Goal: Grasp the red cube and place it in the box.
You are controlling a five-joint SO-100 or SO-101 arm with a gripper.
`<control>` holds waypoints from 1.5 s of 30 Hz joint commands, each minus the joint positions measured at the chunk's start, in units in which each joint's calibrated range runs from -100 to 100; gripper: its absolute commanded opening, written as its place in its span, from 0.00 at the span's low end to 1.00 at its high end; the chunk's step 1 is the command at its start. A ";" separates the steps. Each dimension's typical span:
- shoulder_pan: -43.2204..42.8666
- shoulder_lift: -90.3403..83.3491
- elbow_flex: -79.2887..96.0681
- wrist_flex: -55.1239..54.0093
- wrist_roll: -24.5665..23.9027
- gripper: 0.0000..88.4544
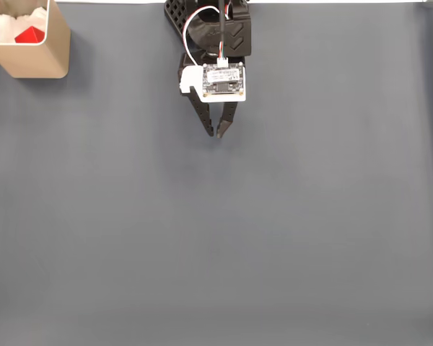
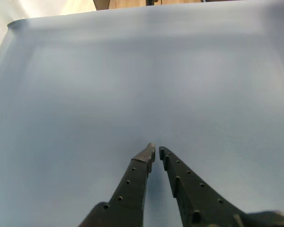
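We see the gripper [image 1: 218, 134] clenched on nothing (tips nearly meeting) over the bench [image 1: 274, 238]; the red cube [image 1: 30, 35] sits in the box [image 1: 36, 61], well off to its left in the fixed view.

Surface [image 1: 216, 238]: matt grey-blue mat, smooth, soft sheen in wrist view. Tool [image 1: 217, 133]: matt black plastic fingers [image 2: 132, 182] with small round dimples. Box [image 1: 36, 58]: smooth tan walls, satin, crumpled white paper-like filling. Red cube [image 1: 31, 35]: smooth, plain, plastic-looking.

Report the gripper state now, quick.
Gripper: closed, holding nothing, above the bare mat; the red cube already lies in the box.
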 commanded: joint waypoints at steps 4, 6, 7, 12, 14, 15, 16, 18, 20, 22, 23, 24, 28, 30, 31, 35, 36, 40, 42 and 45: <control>-0.44 -7.48 1.99 5.30 -0.73 0.00; -0.51 -8.43 1.99 6.52 -1.66 0.00; -0.58 -8.86 2.08 7.34 -1.95 0.00; -0.58 -10.77 2.08 12.10 -2.54 0.00; -0.51 -10.94 2.08 13.33 -2.64 0.00; -0.51 -10.94 2.08 13.90 -2.69 0.00; -0.51 -11.03 2.08 14.56 -2.74 0.00; -0.44 -11.03 2.08 16.28 -2.39 0.01; -0.37 -11.03 2.08 17.84 -2.30 0.01; -0.30 -11.03 2.08 19.48 -2.15 0.01; -0.30 -11.03 2.08 20.38 -2.00 0.01; -0.23 -11.03 2.08 21.11 -1.95 0.01; 0.34 -11.03 2.08 23.25 -2.20 0.01; 0.69 -11.03 2.08 24.56 -2.15 0.01; 0.91 -11.03 2.08 25.05 -2.15 0.01; 1.76 -10.86 2.08 27.02 -2.30 0.01; 1.97 -10.86 2.08 27.67 -2.25 0.01; 2.26 -10.86 2.08 28.90 -2.20 0.01; 2.26 -10.86 2.08 29.23 -2.20 0.01; 2.33 -10.86 2.08 30.05 -2.10 0.01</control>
